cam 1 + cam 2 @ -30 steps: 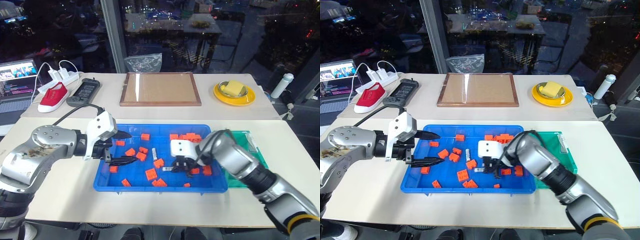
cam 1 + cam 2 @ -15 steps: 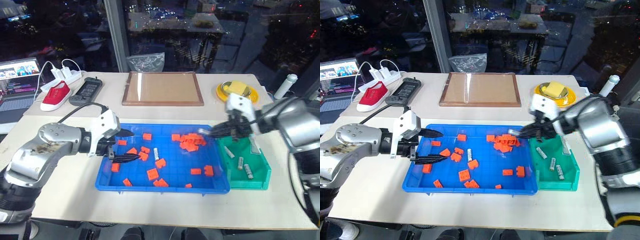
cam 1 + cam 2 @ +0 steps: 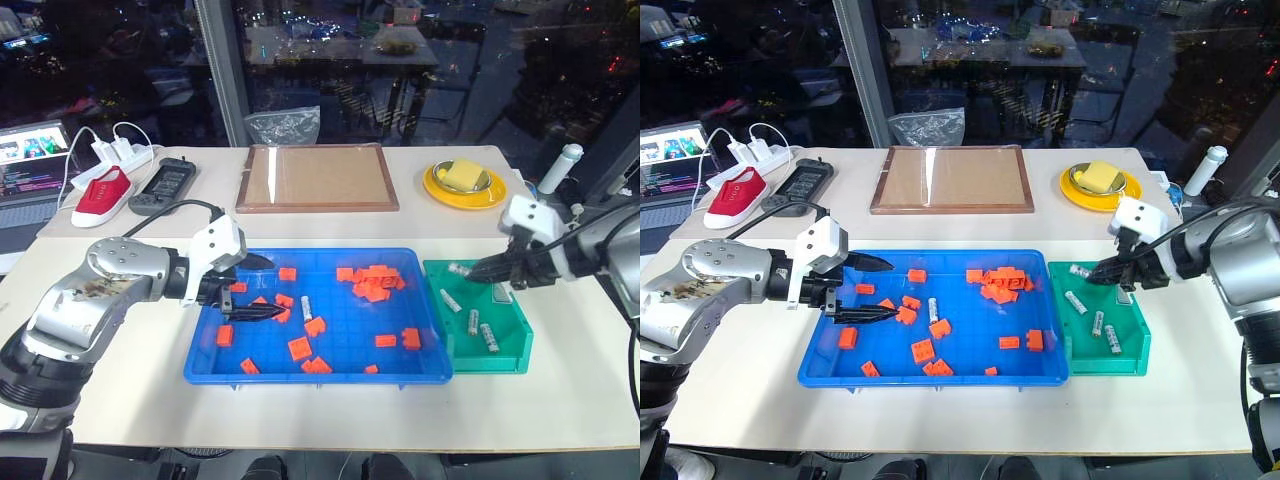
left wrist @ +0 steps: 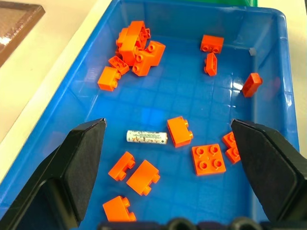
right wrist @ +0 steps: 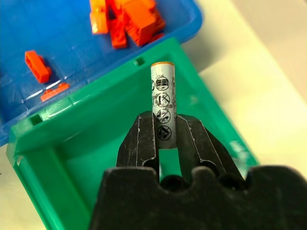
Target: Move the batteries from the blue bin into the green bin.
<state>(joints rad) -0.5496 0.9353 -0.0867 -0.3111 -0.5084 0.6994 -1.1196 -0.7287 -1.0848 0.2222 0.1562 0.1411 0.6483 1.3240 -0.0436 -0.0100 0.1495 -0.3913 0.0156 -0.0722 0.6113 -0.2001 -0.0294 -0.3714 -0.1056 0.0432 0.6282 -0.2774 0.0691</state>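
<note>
Silver-grey, one of the batteries (image 5: 163, 103) sits pinched between the nearly closed fingers of the right tool (image 5: 163, 139), its orange-ringed tip poking out over the green bin (image 3: 505, 352). The right wrist view shows the printed symbols along the cell; the head views give only a pale stub at the fingertips, above the bin's 10 o'clock corner. Three more batteries (image 3: 471, 323) lie on the green floor. At 9 o'clock from it, touching or nearly so, sits the blue bin (image 3: 320, 370) on the pale worktop (image 3: 130, 400), strewn with orange blocks (image 3: 372, 281). One battery (image 4: 147, 137) lies among them, between the spread, empty fingers of the left tool (image 4: 177, 158), which hovers over the bin's 9 o'clock end.
</note>
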